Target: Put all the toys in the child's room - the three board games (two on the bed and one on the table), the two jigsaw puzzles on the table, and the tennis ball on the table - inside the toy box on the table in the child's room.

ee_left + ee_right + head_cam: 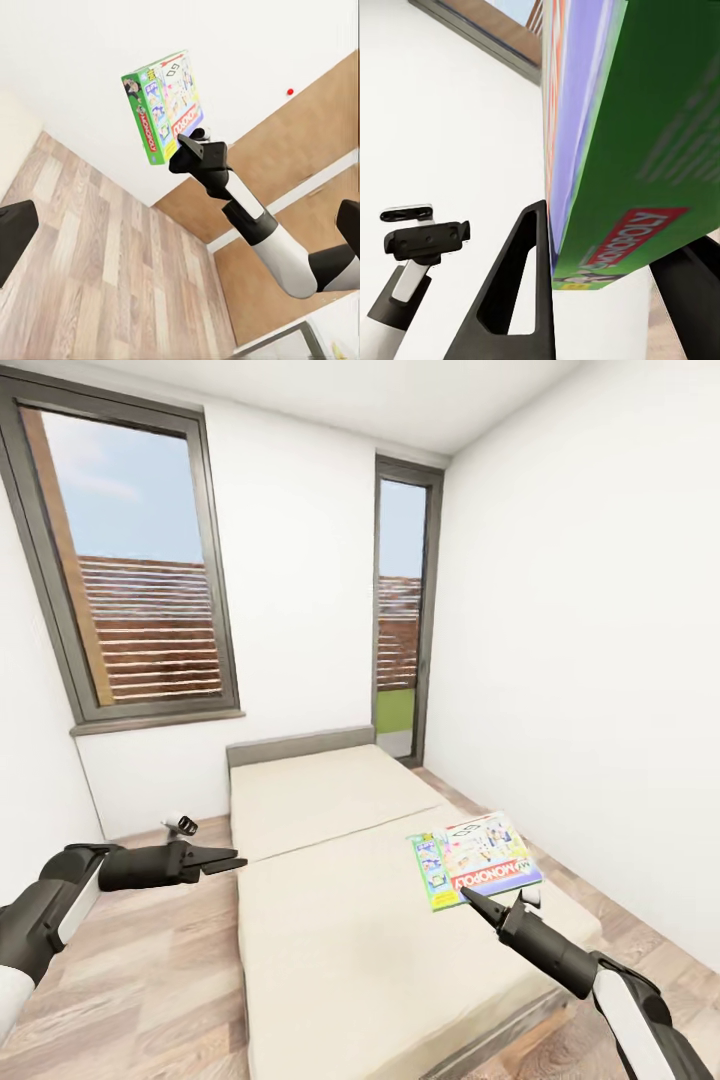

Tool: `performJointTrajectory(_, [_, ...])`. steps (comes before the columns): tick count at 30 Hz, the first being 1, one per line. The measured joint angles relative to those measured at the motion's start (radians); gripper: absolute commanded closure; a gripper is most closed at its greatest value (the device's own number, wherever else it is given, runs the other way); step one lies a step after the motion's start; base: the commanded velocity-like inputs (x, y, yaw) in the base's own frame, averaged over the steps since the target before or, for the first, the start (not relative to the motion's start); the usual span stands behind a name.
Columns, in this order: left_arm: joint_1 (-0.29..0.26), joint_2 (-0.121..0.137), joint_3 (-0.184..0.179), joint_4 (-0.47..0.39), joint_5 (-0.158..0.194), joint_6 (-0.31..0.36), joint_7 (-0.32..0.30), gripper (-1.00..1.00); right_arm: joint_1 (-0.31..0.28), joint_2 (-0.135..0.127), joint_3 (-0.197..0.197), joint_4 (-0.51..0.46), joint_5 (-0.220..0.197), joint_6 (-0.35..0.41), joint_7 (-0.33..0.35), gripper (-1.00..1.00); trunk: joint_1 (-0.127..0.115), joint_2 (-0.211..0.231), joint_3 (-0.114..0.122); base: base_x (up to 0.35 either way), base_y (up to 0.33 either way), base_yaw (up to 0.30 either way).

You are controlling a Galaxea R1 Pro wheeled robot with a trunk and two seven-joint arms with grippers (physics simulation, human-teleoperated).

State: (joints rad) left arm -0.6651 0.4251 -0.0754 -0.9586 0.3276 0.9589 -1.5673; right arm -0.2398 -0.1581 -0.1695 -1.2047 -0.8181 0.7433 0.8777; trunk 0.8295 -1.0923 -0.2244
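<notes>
1. The Monopoly board game (477, 857) is the task's thing in hand. In the head view it sits at about 4 o'clock from the picture's middle, over the right side of the bed (340, 920). From the left wrist view it appears lifted clear of the mattress.

2. The right gripper (468, 895) pinches the box by one edge. In the right wrist view its two dark fingers (521, 300) stand on either side of the green edge, so the pincer is pressed onto the box.

3. The left gripper (228, 860) hangs at about 8 o'clock over the wood-plank floor (150, 980) beside the bed, holding nothing. Its tips stand wide apart.

4. Readable writing: a red band on the lid reads MONOPOLY, seen upside down in the head view. The same red band shows on the green side of the box (637, 187) in the right wrist view, its letters slanting upward and blurred. Smaller print on the lid is too fine to read.

5. Judged progress: this game is picked up but not yet in the toy box. No second game is seen on the mattress, so it may already be moved. The carry to the table is left for this one.

6. Beyond the bed stand a large window (130, 580) at 10 o'clock and a narrow glazed door (402, 610) at 1 o'clock.
</notes>
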Motion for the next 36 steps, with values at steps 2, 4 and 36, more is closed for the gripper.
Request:
performJointTrajectory(2, [0.000,0.000,0.000,0.000,0.000,0.000,0.000,-1.00,0.000,0.000,0.000,0.000,0.000,0.000,0.000,1.00,-0.008,0.014,0.006,0.000,0.000,-0.279])
performJointTrajectory(4, [0.000,0.000,0.000,0.000,0.000,0.000,0.000,-1.00,0.000,0.000,0.000,0.001,0.000,-0.001,0.000,1.00,-0.015,0.028,0.013,0.000,0.000,-0.279])
performJointTrajectory(36, [0.000,0.000,-0.001,0.000,0.001,-0.017,0.000,-1.00,0.000,0.001,-0.001,0.003,0.002,-0.002,0.000,1.00,-0.069,0.126,0.057,0.068,-0.040,-0.280])
